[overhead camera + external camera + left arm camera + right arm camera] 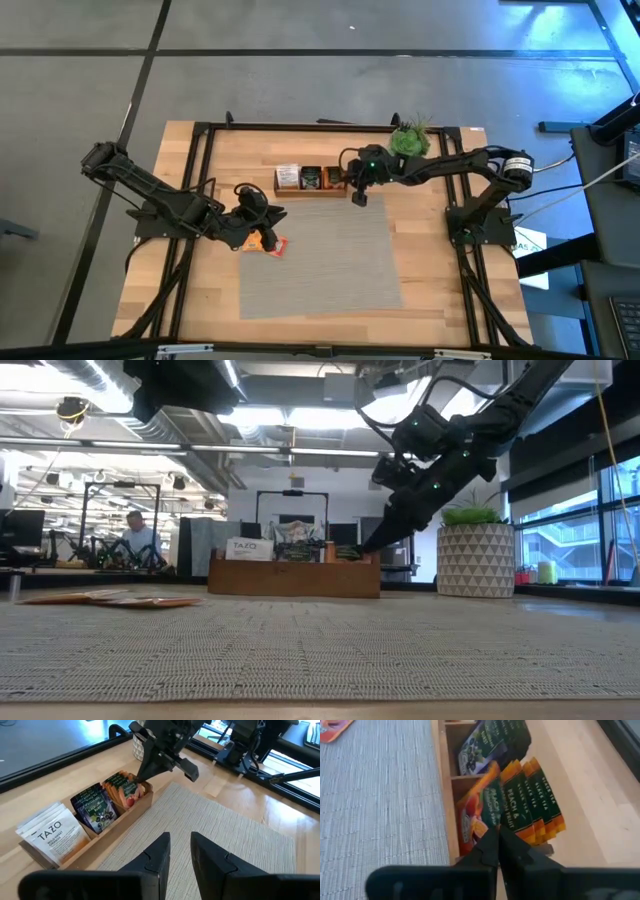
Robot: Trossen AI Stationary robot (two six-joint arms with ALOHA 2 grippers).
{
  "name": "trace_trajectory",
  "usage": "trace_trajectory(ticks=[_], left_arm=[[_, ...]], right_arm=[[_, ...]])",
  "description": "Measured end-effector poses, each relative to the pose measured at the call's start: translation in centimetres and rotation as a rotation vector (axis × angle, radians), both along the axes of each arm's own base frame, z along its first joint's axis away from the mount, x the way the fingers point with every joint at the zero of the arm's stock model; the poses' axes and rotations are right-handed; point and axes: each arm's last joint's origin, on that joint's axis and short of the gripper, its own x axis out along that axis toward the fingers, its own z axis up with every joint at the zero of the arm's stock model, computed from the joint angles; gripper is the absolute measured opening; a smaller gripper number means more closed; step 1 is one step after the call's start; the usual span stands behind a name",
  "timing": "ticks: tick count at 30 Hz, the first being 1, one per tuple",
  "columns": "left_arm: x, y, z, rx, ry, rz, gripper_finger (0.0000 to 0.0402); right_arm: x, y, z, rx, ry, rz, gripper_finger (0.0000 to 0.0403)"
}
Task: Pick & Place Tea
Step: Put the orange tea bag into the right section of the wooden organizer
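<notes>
My right hand hangs over the end compartment of the wooden tray, the one holding the orange peach sachets. Its fingers are pressed together with the tips right at the top edge of the front sachet; whether that edge is pinched between them I cannot tell. I judge I come in steeply from above because the sachets stand on edge, packed close, and only their top edges offer anything to take.

The tray sits at the far edge of the grey mat, its three compartments sorted by kind: white sachets at one end, dark ones in the middle, orange ones at the end under my right hand. That sorting tells me where each colour belongs.

My left hand waits high over the mat's left edge, fingers a little apart and holding nothing, pointed toward the tray. Below it a few loose orange sachets lie flat on the mat's far-left corner, well apart from the tray. A potted plant stands behind the tray on the tabletop, clear of my reach.
</notes>
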Motion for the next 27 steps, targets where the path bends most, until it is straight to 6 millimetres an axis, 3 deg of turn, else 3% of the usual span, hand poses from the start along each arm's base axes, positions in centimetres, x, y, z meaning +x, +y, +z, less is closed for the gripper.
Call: trace_trajectory(ticks=[10, 17, 20, 23, 27], left_arm=[[0.0, 0.0, 0.0, 0.000, 0.000, 0.000, 0.0072], [0.1, -0.3, -0.5, -0.039, 0.065, -0.098, 0.0072], [0.5, -0.8, -1.6, -0.093, 0.137, -0.149, 0.0072], [1.2, -1.4, -3.4, -0.175, 0.227, -0.174, 0.0072], [2.1, -2.0, -6.4, -0.259, 0.343, -0.107, 0.0072]], right_arm=[[0.0, 0.0, 0.6, -0.033, -0.031, 0.018, 0.0094], [-0.1, -0.1, 4.4, -0.051, -0.150, -0.054, 0.0134], [0.5, 0.1, 6.0, 0.097, -0.259, -0.064, 0.0135], [1.4, 1.1, 6.8, 0.221, -0.347, 0.039, 0.0133], [2.4, 2.9, 5.8, 0.312, -0.335, 0.080, 0.0133]])
